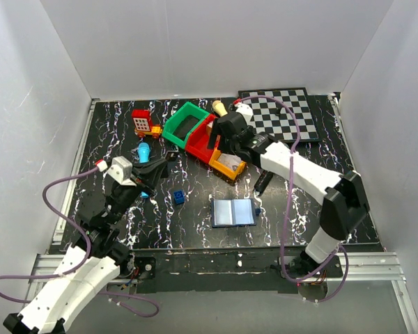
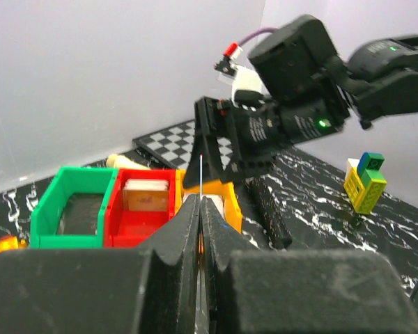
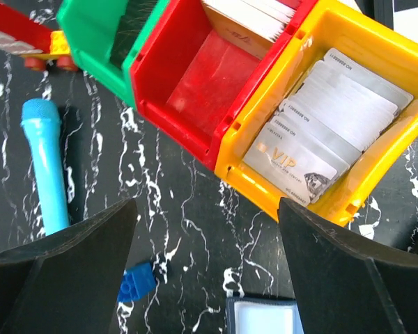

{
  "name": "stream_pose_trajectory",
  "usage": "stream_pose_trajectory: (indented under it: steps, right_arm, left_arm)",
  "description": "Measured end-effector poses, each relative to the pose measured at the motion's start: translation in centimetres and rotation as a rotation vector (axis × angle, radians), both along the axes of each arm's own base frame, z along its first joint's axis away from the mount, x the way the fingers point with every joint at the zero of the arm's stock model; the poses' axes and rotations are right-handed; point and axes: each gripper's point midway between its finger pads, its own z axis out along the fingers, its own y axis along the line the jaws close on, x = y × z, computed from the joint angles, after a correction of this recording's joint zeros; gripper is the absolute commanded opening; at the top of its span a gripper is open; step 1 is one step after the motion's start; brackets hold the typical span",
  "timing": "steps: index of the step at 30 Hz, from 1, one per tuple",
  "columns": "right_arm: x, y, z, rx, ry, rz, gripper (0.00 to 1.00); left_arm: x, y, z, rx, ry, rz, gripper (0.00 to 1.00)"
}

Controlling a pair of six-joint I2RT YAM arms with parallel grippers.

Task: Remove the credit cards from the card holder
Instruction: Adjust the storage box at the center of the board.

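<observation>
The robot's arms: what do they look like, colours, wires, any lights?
The left arm and right arm have white shells with black joints. A purple cable loops along each, ending in a red plug. The fingers are chunky matt black wedges; a small green light glows on the right arm's black wrist.

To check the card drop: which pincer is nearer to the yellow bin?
Right. The right pincer hangs open above the yellow bin's edge. The left pincer, shut, is farther off to the bin's left, over the table.
</observation>
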Motion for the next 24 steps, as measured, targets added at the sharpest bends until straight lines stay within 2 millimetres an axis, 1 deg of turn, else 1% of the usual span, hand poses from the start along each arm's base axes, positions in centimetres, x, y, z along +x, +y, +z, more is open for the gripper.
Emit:
stream_pose_trajectory:
  steps: [2, 7, 9, 12, 14, 20, 24]
  right_arm:
    - [1.2, 0.1, -1.2, 0.001, 0.033, -0.037, 0.88]
    - [2.3, -0.5, -4.7, -0.03, 0.13, -0.104, 0.86]
    - [2.4, -0.5, -5.6, -0.034, 0.156, -0.117, 0.86]
    - [2.6, -0.1, -6.2, -0.029, 0.178, -0.122, 0.86]
    - [3.0, 0.5, -6.3, -0.016, 0.184, -0.125, 0.86]
    - [4.5, 1.9, -6.9, 0.004, 0.204, -0.137, 0.83]
    - [4.9, 1.7, -8.3, -0.015, 0.239, -0.157, 0.79]
  left_arm:
    - [-0.6, 0.4, -1.1, 0.0, 0.02, 0.003, 0.0]
    - [-1.3, 0.9, -4.6, 0.03, 0.082, 0.005, 0.0]
    - [-1.5, 1.0, -5.9, 0.042, 0.108, 0.007, 0.0]
    - [-1.8, 1.2, -7.3, 0.049, 0.132, 0.008, 0.0]
    - [-2.0, 1.3, -7.7, 0.05, 0.14, 0.01, 0.0]
    - [-2.4, 1.7, -8.0, 0.044, 0.146, 0.018, 0.0]
    - [-2.6, 2.1, -8.1, 0.039, 0.142, 0.026, 0.0]
